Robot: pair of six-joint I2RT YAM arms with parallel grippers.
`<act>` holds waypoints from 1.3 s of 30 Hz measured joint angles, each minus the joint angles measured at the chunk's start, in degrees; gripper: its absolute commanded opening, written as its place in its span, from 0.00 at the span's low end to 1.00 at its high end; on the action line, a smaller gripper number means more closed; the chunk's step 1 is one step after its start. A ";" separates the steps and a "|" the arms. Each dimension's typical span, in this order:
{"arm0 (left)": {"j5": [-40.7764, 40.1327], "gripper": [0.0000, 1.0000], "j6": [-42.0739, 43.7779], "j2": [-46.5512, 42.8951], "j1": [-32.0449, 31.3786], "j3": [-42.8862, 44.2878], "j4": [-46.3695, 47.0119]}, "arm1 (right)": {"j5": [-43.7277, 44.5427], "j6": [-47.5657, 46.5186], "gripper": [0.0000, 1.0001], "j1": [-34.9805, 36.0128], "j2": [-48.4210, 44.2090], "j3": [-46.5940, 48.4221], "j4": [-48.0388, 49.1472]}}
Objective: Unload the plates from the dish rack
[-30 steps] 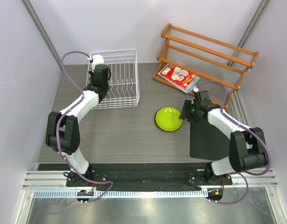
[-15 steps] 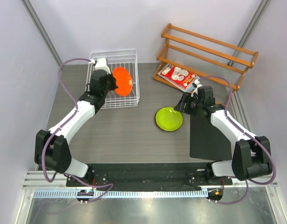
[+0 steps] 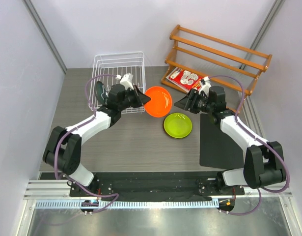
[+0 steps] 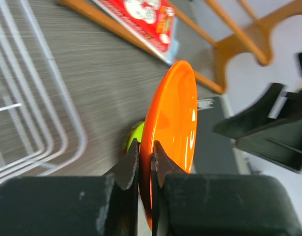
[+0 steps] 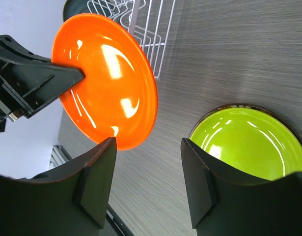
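While the left fingers [image 4: 127, 167] pinch the orange plate [image 3: 158, 101] just outside the dish rack [image 3: 116, 55], the right fingers [image 5: 97, 184] are spread; next probably comes a handover above the lime plate [image 3: 178, 125].

A robot lab cell: bare white walls [image 3: 116, 29], aluminium frame rails [image 3: 42, 189], 2 bolted-down arms [image 3: 89, 123].
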 measured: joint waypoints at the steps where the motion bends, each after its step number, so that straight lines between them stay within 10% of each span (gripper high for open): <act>1: 1.14 0.00 -0.90 0.39 -0.11 -0.24 1.66 | -0.39 0.33 0.61 0.00 0.46 -0.20 0.94; 12: 8.63 0.00 -7.87 4.55 -1.40 -2.10 12.85 | -2.12 1.92 0.55 0.00 4.61 -1.40 4.83; 23: 9.88 0.00 -9.25 6.60 -1.51 -2.12 15.63 | -7.13 4.94 0.01 -0.37 7.69 -1.81 10.71; 26: 10.69 0.50 -9.68 6.97 -1.20 -2.16 16.74 | -7.98 5.95 0.01 -0.66 7.80 -2.40 12.46; 28: 10.78 0.62 -9.77 7.32 -1.29 -2.16 17.27 | -7.34 5.90 0.01 -0.59 7.69 -2.86 13.00; 29: 11.10 0.87 -10.08 7.45 -1.44 -2.16 17.27 | -6.05 5.31 0.01 -0.31 7.45 -3.10 12.24; 39: -0.74 0.99 2.29 3.23 -2.40 -0.50 1.42 | 9.64 -2.03 0.01 -0.63 -2.12 -4.26 -5.77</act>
